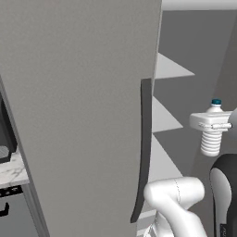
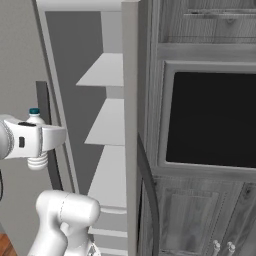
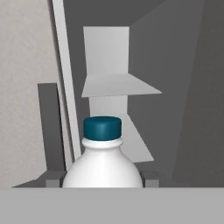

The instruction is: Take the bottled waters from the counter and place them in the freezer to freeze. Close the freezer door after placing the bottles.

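Observation:
My gripper (image 1: 212,123) is shut on one bottled water (image 1: 210,142), a ribbed white bottle with a teal cap, held upright in the air. From the right base the gripper (image 2: 31,140) and the bottle (image 2: 37,161) hang just in front of the open freezer (image 2: 106,125), level with its middle shelves. In the hand view the bottle (image 3: 103,164) sits between the fingertips (image 3: 151,178), with a freezer shelf (image 3: 118,85) straight beyond it. The freezer door (image 1: 78,115) stands swung open to the right, its curved dark handle on the far side. A corner of the counter (image 1: 11,170) shows at the lower left.
The neighbouring fridge door (image 2: 131,100) stays closed left of the freezer, its dark bar handle beside the opening. Right of the freezer is a black-windowed wall oven (image 2: 215,120) among grey wood cabinets. My own white arm link (image 2: 65,215) rises below the gripper.

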